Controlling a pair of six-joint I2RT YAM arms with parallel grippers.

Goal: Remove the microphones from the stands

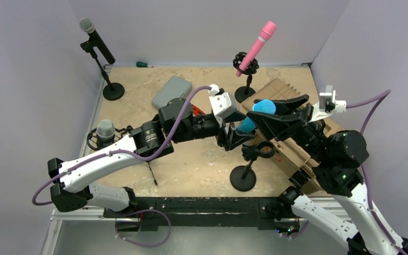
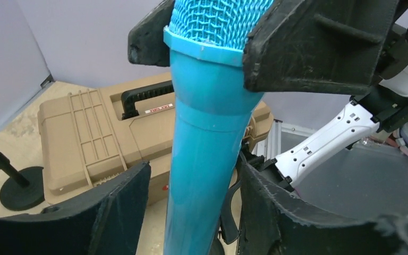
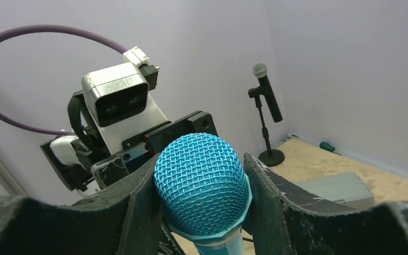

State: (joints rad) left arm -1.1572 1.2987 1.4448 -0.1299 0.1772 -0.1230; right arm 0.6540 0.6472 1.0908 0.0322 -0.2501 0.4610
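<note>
Setting: a sandy-brown table [image 1: 202,164] closed in by pale lilac walls [image 1: 191,26].

Top view, blue microphone [image 1: 255,114]: in the air above mid-table, tilted, with its mesh head up and to the right. It is out of the clip of the stand [image 1: 247,171], which stands on the table just nearer the arms.

Top view, left gripper [image 1: 237,135]: reaches in from the left, with a finger on either side of the blue handle (the handle's lower end is hidden behind it).

Top view, right gripper [image 1: 265,109]: comes in from the right and meets the microphone at its mesh head.

Top view, surroundings: a pink microphone [image 1: 256,45] sits on its own stand at the far edge, and a black microphone [image 1: 98,42] on another in the far left corner. A tan case [image 1: 284,93] lies under the right arm. A grey box [image 1: 171,90] lies flat toward the far side.

Left wrist view, left gripper: its fingers [image 2: 119,212] are spread around the handle. A strip of the tan case shows between one finger and the handle. The other finger lies at the handle's edge (whether it touches cannot be told).

Left wrist view, right gripper: its two dark fingers press the mesh head from both sides at the top of the frame.

Right wrist view, right gripper: its fingers [image 3: 292,207] are pressed against either side of the mesh head, pinching it.

Right wrist view, background: the left wrist camera [image 3: 118,98] faces in from just behind the head. The black microphone stands far off by the wall.
</note>
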